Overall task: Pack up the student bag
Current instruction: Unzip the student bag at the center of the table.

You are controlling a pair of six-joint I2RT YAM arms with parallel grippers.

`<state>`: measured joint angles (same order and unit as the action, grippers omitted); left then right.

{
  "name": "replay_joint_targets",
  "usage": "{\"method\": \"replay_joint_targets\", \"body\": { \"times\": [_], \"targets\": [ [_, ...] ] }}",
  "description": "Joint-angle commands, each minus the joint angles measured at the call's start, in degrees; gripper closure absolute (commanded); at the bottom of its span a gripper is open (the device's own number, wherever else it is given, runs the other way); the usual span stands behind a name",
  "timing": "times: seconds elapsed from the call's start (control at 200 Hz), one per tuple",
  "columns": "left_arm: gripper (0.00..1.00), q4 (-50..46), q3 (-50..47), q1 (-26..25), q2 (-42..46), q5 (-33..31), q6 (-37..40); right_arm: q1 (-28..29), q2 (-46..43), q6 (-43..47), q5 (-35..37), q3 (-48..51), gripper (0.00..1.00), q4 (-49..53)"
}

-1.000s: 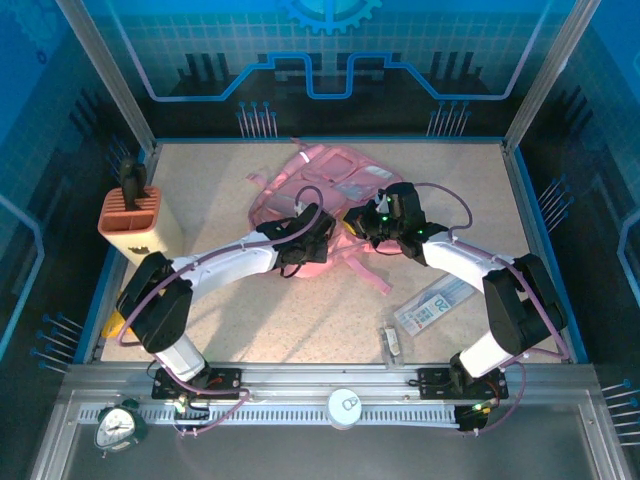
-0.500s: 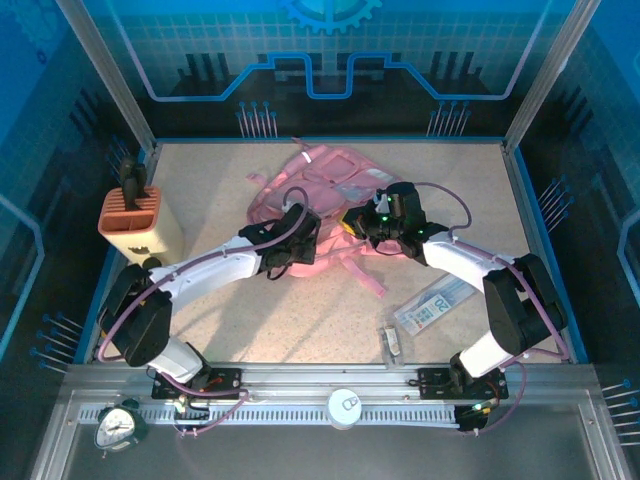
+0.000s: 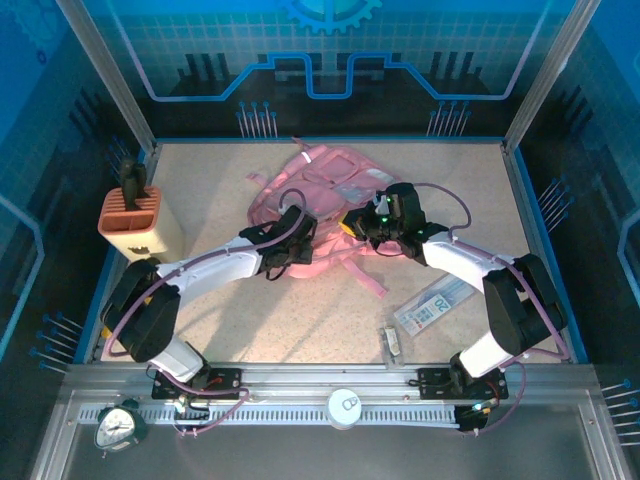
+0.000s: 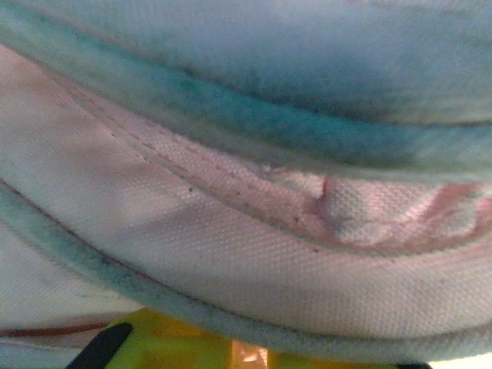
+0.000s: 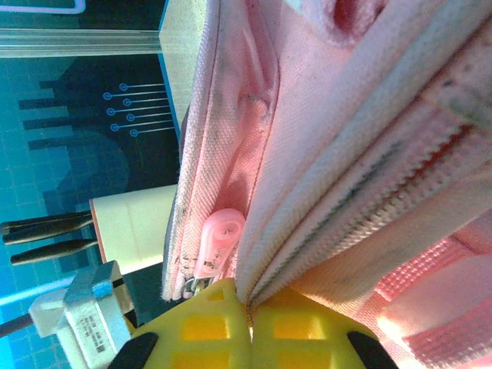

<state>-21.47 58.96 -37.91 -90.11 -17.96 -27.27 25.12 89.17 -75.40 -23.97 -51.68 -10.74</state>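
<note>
The student bag (image 3: 325,185), a soft pink backpack, lies flat at the back middle of the table. My right gripper (image 3: 362,225) is at its near right edge. In the right wrist view its yellow fingers (image 5: 250,319) are shut on the bag's zipper edge (image 5: 346,192), beside a pink zipper pull (image 5: 217,242). My left gripper (image 3: 288,250) presses against the bag's near left edge. In the left wrist view pink fabric (image 4: 231,223) covers most of the yellow fingers (image 4: 246,354), and only a thin slit shows between them.
An orange-and-cream pen holder box (image 3: 135,220) with a dark tool in it stands at the left edge. A packaged ruler (image 3: 435,305) and a small clear packet (image 3: 392,342) lie at the near right. An alarm clock (image 3: 120,425) sits on the front rail.
My left gripper has slid a little left along the bag's near edge, and its arm has drawn back. The right arm has stayed put.
</note>
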Motion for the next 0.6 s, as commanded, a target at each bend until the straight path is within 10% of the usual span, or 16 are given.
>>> {"method": "replay_joint_targets", "body": {
  "times": [0.0,0.595],
  "targets": [
    [0.82,4.95,-0.8,0.83,-1.47,-0.6,-0.97,1.15,-2.15,1.0,-2.75,-1.84,1.0,-3.25],
    [1.0,5.48,-7.8,6.3,5.72,-3.49,5.73,-2.71,-2.15,6.7,-7.31,-1.84,1.0,1.43]
  ]
}}
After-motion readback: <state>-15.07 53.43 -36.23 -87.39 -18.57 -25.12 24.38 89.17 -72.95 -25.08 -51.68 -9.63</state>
